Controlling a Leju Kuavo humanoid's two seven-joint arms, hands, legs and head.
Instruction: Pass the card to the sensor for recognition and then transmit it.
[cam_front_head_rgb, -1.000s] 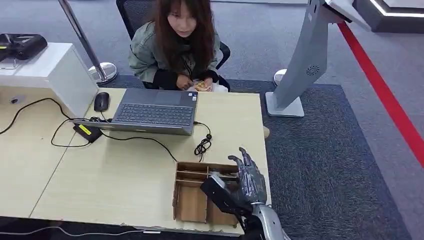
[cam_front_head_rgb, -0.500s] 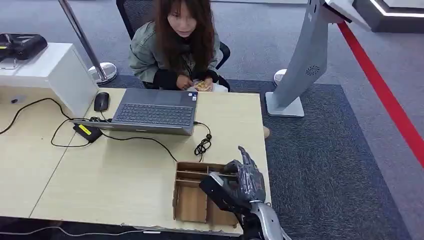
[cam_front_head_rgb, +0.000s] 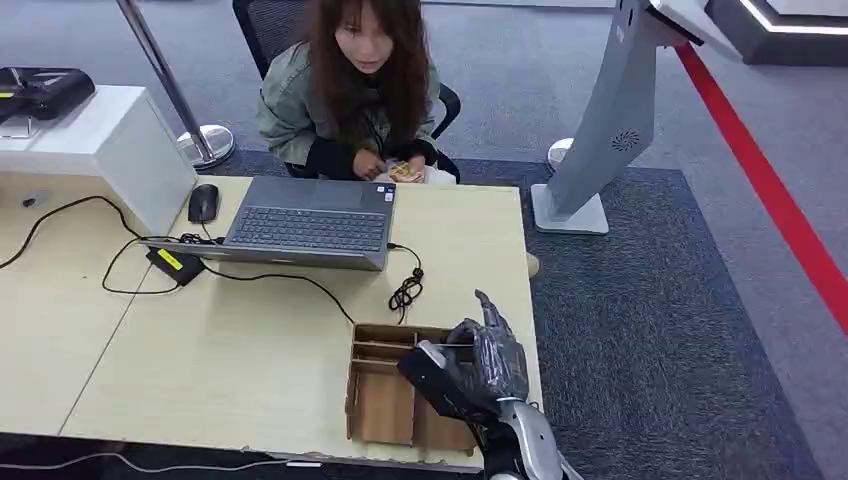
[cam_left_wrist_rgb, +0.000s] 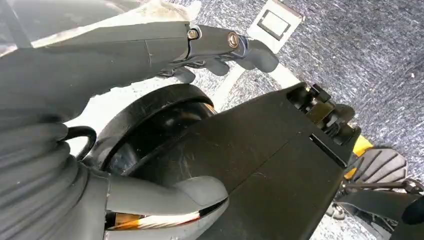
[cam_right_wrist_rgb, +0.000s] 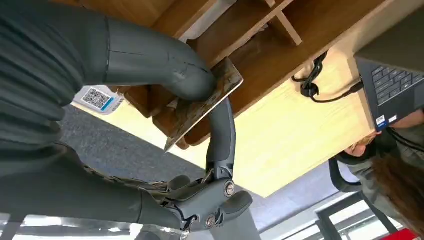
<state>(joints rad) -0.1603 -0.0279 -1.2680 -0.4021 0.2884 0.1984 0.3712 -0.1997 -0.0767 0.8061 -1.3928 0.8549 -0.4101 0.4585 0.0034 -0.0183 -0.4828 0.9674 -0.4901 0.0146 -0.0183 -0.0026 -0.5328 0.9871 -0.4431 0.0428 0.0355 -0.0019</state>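
Since a second ago the right hand has curled its fingers inward over the wooden organizer at the tabletop's near right corner, going from an upright spread to a closed pinch. Thumb and one finger now clamp the card, a thin, flat, stiff rectangle with a mottled brown print, held edge-on just above the organizer's compartments. That box is plain light plywood with thin dividers and square slots. The pinch looks shallow, so I judge the smooth card could pivot or slip out as it is lifted, or its corner could catch a divider and twist free. The left hand hangs beside the robot's body, fingers extended with nothing seen in them.
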